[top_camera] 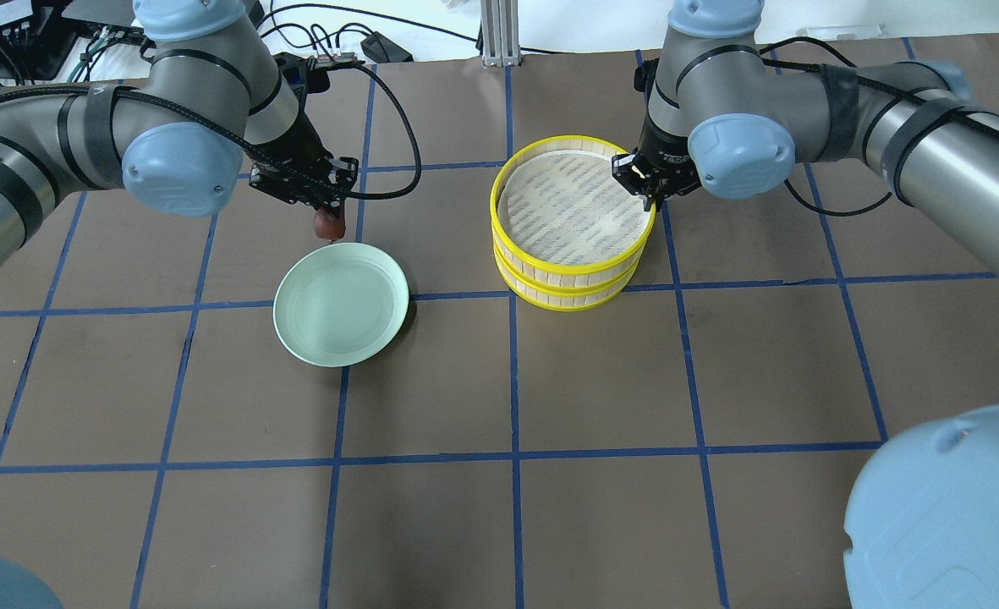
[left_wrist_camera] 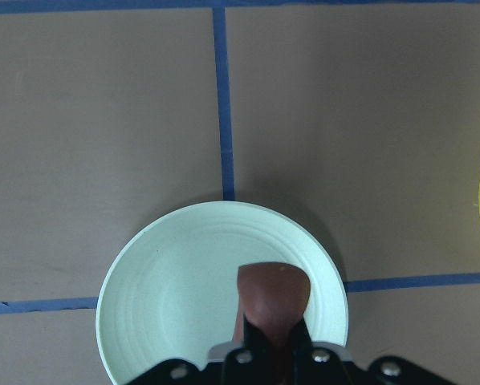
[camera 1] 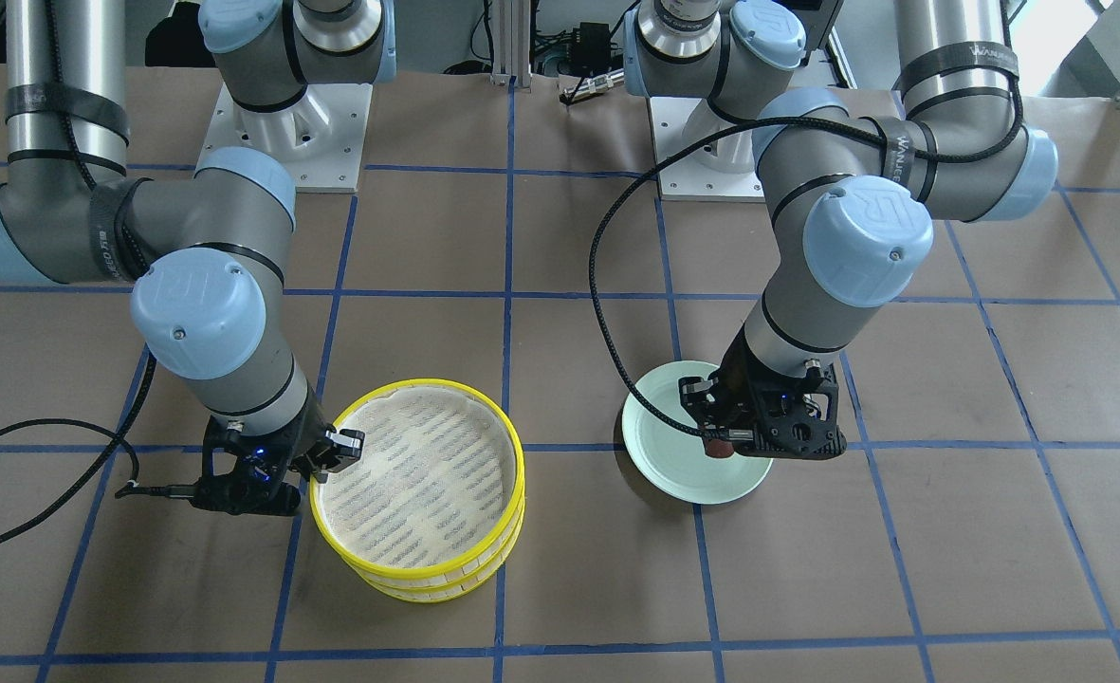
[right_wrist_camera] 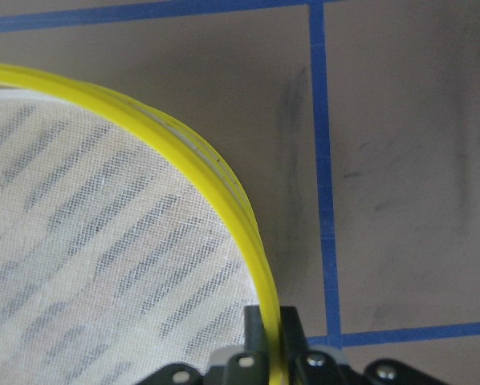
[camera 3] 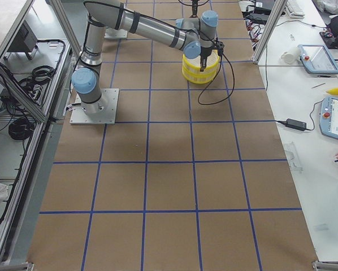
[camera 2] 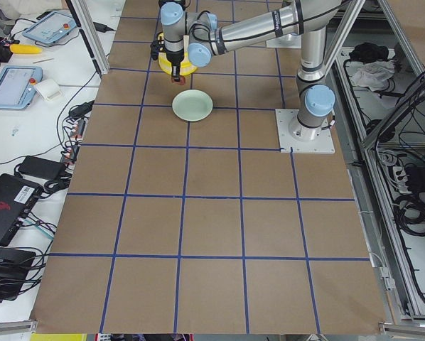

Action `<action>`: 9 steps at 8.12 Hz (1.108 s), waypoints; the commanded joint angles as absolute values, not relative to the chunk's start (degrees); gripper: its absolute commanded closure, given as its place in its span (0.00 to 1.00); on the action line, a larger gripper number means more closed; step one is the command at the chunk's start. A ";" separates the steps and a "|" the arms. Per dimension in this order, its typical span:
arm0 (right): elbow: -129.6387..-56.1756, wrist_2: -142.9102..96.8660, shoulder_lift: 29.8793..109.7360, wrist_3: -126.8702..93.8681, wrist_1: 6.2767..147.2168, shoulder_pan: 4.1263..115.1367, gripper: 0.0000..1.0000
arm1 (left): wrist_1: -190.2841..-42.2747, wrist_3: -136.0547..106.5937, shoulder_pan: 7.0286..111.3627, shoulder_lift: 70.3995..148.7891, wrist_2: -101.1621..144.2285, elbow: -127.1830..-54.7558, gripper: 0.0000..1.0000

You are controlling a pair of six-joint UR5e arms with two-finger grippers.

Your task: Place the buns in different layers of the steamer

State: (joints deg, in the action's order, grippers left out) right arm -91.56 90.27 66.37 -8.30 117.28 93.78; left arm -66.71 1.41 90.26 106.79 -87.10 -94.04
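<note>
My left gripper (top_camera: 327,211) is shut on the dark reddish-brown bun (top_camera: 328,223) and holds it above the pale green plate (top_camera: 338,330). The left wrist view shows the bun (left_wrist_camera: 274,293) over the empty plate (left_wrist_camera: 168,297). The steamer's two yellow-rimmed trays (top_camera: 568,269) stand stacked, the top one slightly offset, its mesh bare. My right gripper (top_camera: 645,188) is shut on the top tray's rim (right_wrist_camera: 200,152), one finger inside and one outside. The pale cream bun shows in no view.
Brown paper with a blue tape grid (top_camera: 512,381) covers the table. A black cable (camera 1: 616,285) loops from the left arm down to its gripper. The arm bases (camera 1: 284,133) stand at the robot's side of the table.
</note>
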 commanded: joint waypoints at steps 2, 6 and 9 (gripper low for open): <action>-91.58 90.26 66.36 -8.35 117.16 93.78 1.00 | -66.71 1.41 90.26 106.87 -87.10 -94.04 1.00; -91.67 90.26 66.27 -8.61 117.16 93.78 0.31 | -66.71 1.49 90.18 106.88 -87.10 -94.04 1.00; -90.71 90.17 67.40 -10.29 116.03 93.78 0.00 | -66.62 1.41 90.26 106.88 -87.10 -94.04 1.00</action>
